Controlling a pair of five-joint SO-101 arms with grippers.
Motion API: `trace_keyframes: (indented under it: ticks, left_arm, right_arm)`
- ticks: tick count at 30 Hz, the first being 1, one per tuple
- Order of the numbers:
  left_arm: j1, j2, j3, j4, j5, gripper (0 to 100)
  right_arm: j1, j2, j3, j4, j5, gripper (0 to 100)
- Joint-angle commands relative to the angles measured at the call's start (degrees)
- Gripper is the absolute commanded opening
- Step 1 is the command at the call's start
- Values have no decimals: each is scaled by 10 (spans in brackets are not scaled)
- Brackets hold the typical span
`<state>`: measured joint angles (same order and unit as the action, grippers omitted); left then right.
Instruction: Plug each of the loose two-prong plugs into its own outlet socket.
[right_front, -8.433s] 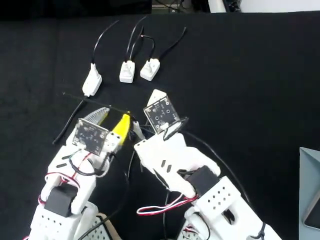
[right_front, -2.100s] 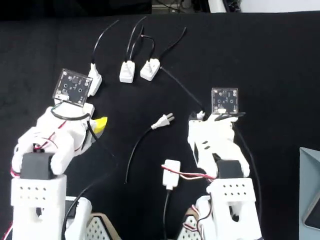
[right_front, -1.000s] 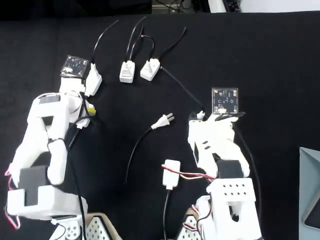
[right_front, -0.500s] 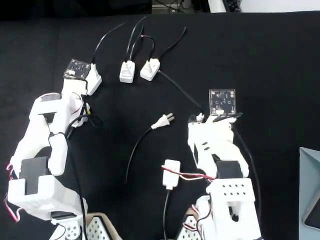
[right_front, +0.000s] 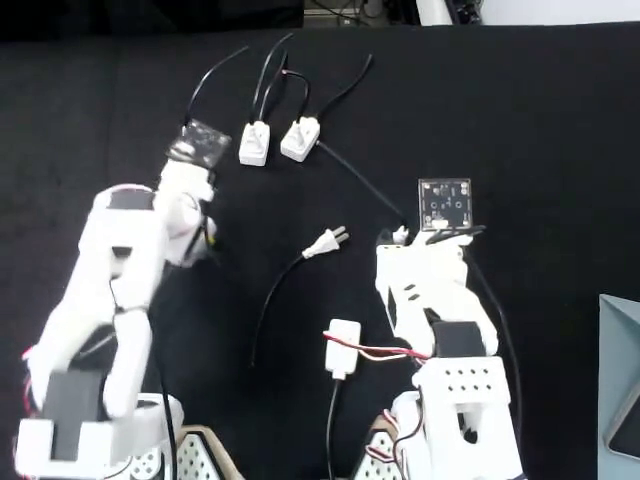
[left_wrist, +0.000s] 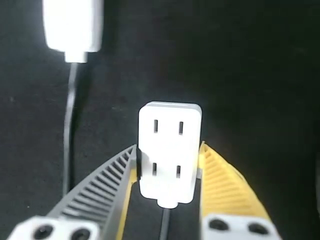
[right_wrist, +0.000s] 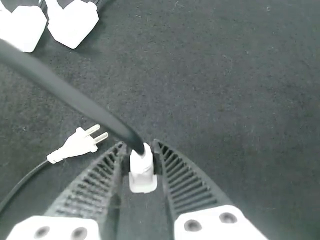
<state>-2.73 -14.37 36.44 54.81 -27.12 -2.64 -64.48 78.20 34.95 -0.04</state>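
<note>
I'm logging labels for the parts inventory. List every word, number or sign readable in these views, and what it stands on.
No text can be read.
Outlet socket in the left end effector: slots only, no print.
White cable end in the right end effector: blank.
Circuit board on the right arm's wrist: marks too small to read.

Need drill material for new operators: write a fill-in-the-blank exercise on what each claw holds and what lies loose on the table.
1. The socket gripped in the left claw shows ____ slots.
2. The right claw is shut on a white plug whose cable is ____.
3. The loose plug lying on the table has ____ prongs.
Missing words: four; black; two.
</note>
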Motion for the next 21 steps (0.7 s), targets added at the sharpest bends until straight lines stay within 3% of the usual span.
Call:
trace_keyframes:
  ticks: [1, 7, 11, 16, 21]
  left_arm:
    - [47, -96, 70, 5, -3, 137]
    - [93, -175, 179, 0, 47, 144]
    - [98, -180, 200, 0, 58, 233]
    - [87, -186, 173, 9, 75, 271]
    - [58, -186, 79, 100, 77, 271]
  right_arm:
    - [-7, 5, -7, -12, 4, 14]
    - [-7, 5, -7, -10, 4, 14]
    - [-7, 5, -9, -8, 4, 14]
    - [-9, 5, -11, -8, 4, 14]
    - [-51, 5, -12, -7, 3, 13]
